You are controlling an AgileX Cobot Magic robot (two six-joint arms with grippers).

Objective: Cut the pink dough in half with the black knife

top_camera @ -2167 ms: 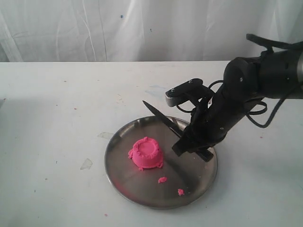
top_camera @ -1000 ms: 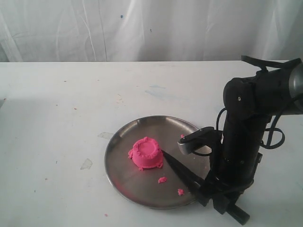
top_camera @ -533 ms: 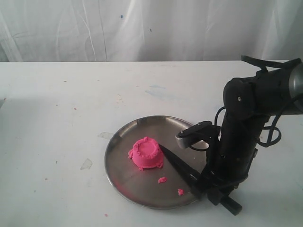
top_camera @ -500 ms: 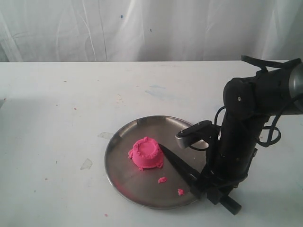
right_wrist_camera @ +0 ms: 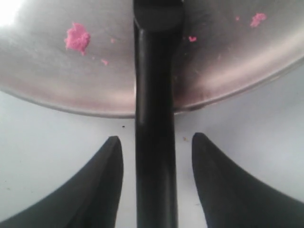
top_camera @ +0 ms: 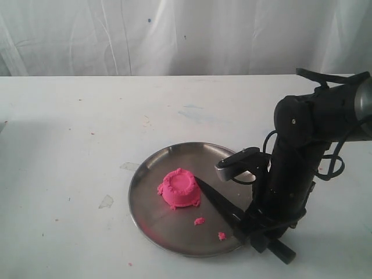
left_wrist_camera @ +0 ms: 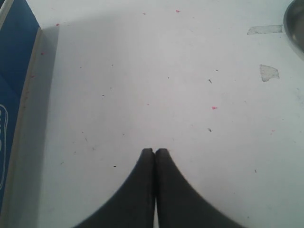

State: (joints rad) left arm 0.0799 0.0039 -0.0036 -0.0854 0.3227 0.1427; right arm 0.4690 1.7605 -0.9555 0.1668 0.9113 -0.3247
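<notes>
The pink dough (top_camera: 179, 188), one round dome with a ragged rim, sits whole left of centre on the steel plate (top_camera: 145, 174). The black knife (top_camera: 218, 203) lies low across the plate's near right rim, its tip beside the dough's right side. In the right wrist view the knife handle (right_wrist_camera: 154, 156) runs between the fingers of my right gripper (right_wrist_camera: 156, 137), which is open, with a gap on each side of the handle. That gripper (top_camera: 258, 232) hangs at the plate's near right edge. My left gripper (left_wrist_camera: 155, 151) is shut and empty over bare table, outside the exterior view.
Small pink crumbs (top_camera: 199, 221) lie on the plate near the blade, and the right wrist view shows crumbs (right_wrist_camera: 77, 38) too. A blue box (left_wrist_camera: 14, 71) stands beside the left gripper. The white table (top_camera: 87, 128) carries scraps of tape (left_wrist_camera: 269, 72).
The right arm swung the knife from high over the plate's far side down to the near right rim. In the last second the tip stayed beside the dough.
</notes>
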